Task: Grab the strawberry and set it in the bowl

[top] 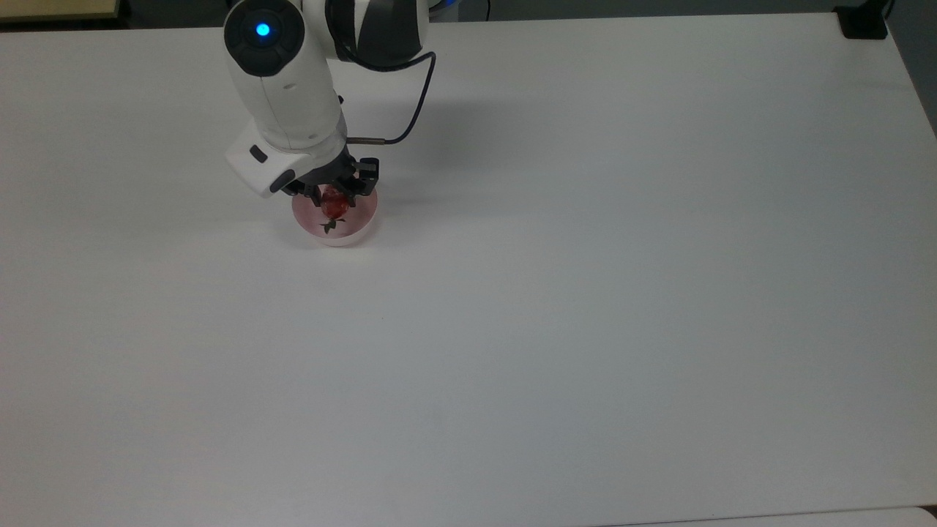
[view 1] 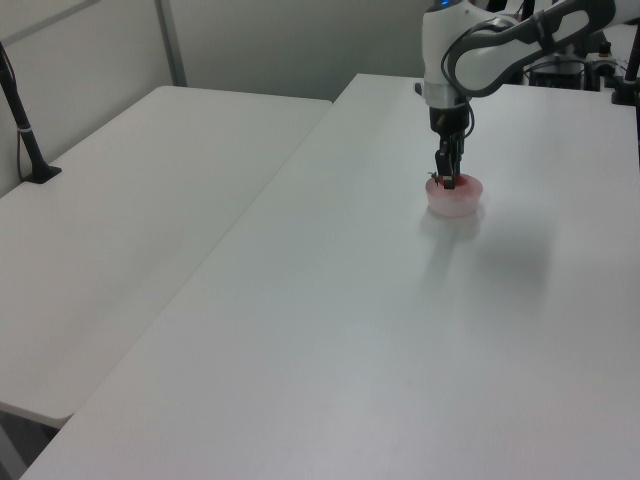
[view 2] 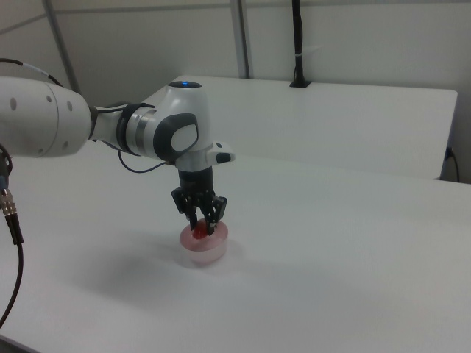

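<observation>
A broad white counter (top: 585,307) with a smooth, matte top carries the scene. Directly on it sits a small round pale pink bowl (top: 355,233), plain-walled and upright; it shows in the left view (view 1: 455,205) and the right view (view 2: 210,254) too. A soft grey shadow falls on the counter just beside the bowl. At the counter's far corner, well apart from the bowl toward the top view's upper right, rests a small black block (top: 862,23).
</observation>
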